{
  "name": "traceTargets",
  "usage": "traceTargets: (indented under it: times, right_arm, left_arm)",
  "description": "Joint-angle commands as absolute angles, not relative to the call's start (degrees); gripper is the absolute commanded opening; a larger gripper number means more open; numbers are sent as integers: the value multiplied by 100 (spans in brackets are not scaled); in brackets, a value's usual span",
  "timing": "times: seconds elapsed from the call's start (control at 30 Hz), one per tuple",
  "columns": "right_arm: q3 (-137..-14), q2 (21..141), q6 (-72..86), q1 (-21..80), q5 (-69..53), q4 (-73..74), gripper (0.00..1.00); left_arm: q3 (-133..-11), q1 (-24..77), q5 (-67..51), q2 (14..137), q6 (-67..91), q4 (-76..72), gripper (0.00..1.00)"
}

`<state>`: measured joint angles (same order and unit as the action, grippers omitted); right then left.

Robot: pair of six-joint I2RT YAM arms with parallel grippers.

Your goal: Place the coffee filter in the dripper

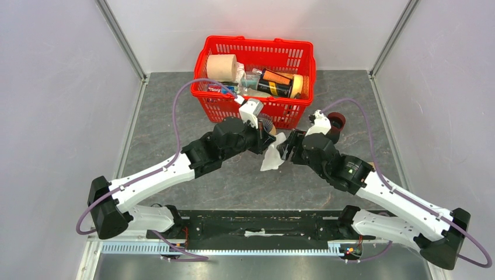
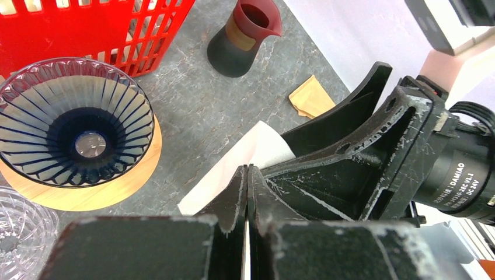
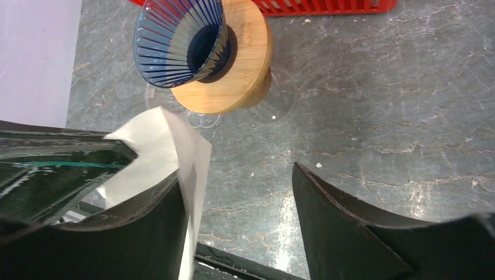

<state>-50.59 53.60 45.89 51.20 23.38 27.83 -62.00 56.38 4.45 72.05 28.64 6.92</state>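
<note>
Centrally in the overhead view, the white coffee filter (image 1: 272,157) hangs in the air between the two arms, above the grey counter (image 1: 175,116) and just below and right of the dripper (image 1: 266,124), apart from it. The left claw (image 1: 272,142) is pressed fully closed on one edge of the filter. In the left wrist view its fingers (image 2: 230,198) meet flat with the paper caught in the seam, and the rest of the sheet fans out toward the middle of that frame. The right claw (image 3: 236,192) stands wide apart. The filter's folded edge lies against the inner face of the finger at the lower left of the right wrist view, while the finger at the lower right is well clear of the paper, so this claw has no grip on it. The dripper is a blue ribbed cone set in a wooden ring, resting on a clear glass vessel (image 3: 277,96) on the counter, close to the front wall of the red basket (image 1: 260,41). That basket sits at the upper middle of the overhead view and holds a beige roll (image 1: 222,67) and a black can (image 1: 274,83), among other items too jumbled to name. Right of the basket's lower corner stands a dark red pitcher (image 1: 336,122), and a tan folded paper (image 2: 312,96) lies flat on the counter near it.
</note>
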Motion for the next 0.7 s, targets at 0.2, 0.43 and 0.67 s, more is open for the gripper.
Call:
traceTargets:
  times: [0.2,0.43,0.67]
  right_arm:
    - [-4623,4704,4607,5019,2622,2778,56]
    - [-4664,4798,4540,4958,2448,2785,51]
    - [-4677,4703,4378,4925,2463,2814,41]
  left_arm:
    - [-6269,5652,327,6795,2692,349,2]
    - [-6241,5658,88,6708,2678,332,2]
    - [-6127,5651,317,6544,2530,476,2]
